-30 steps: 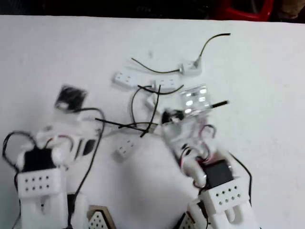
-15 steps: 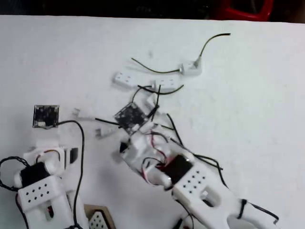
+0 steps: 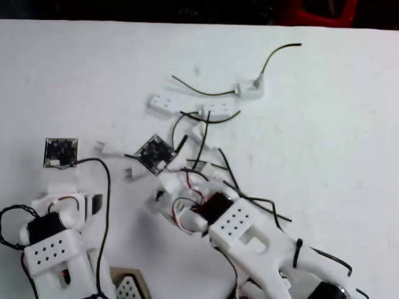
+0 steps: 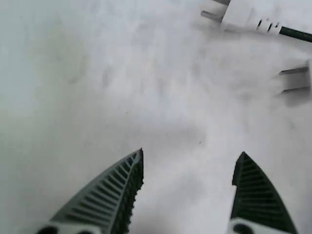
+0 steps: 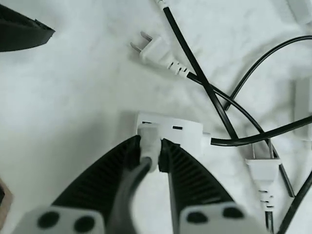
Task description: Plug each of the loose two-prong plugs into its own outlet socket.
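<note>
Right wrist view: right gripper (image 5: 148, 145) jaws pinch a white plug (image 5: 150, 158) at the outlet socket (image 5: 180, 132). The right arm has shifted slightly since 0.5 s ago. Left gripper (image 4: 190, 153) is unchanged, jaws spread above the table (image 4: 87, 73).

Counter (image 3: 349, 124) white. Each plug (image 5: 158, 52) white, cord (image 5: 204, 83) black. Outlet socket (image 5: 183, 130) white. Arms (image 3: 249, 243) white. Left gripper (image 4: 187, 163) fingers (image 4: 119, 192) dark grey-green, ribbed. Red object (image 3: 318, 11) at 1 o'clock.
</note>
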`<action>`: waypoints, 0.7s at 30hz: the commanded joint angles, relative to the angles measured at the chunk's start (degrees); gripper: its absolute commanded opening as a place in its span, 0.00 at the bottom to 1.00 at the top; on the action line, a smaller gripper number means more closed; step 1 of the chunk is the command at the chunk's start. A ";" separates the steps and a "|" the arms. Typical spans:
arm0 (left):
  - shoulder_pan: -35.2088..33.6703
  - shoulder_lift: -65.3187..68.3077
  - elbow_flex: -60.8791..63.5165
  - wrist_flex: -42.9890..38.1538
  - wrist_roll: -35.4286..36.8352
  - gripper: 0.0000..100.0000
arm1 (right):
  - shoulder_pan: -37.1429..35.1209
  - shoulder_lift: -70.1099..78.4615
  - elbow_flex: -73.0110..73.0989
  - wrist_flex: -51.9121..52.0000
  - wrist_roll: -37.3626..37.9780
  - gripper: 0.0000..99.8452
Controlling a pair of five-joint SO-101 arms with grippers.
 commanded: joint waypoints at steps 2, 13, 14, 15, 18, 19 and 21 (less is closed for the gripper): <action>-0.40 -0.84 -0.26 -1.05 -0.26 0.29 | -0.13 3.12 -5.01 -1.01 -3.43 0.02; -0.40 -0.75 -0.26 -1.05 -0.26 0.29 | -0.22 10.33 -7.74 -1.01 -5.27 0.02; -0.40 -0.75 -0.26 -1.05 -0.26 0.29 | -0.22 10.77 -7.74 -1.01 -5.27 0.02; -0.40 -0.75 -0.26 -1.05 -0.26 0.29 | -0.22 11.30 -7.74 -1.01 -5.27 0.02; -0.40 -0.75 -0.26 -1.05 -0.26 0.29 | -0.22 13.23 -7.82 -1.01 -5.27 0.02; -0.40 -0.75 -0.26 -1.05 -0.26 0.29 | -0.13 13.85 -7.82 -1.01 -5.19 0.02; -0.40 -0.75 -0.26 -1.05 -0.26 0.29 | -0.04 15.08 -7.82 -0.75 -5.01 0.02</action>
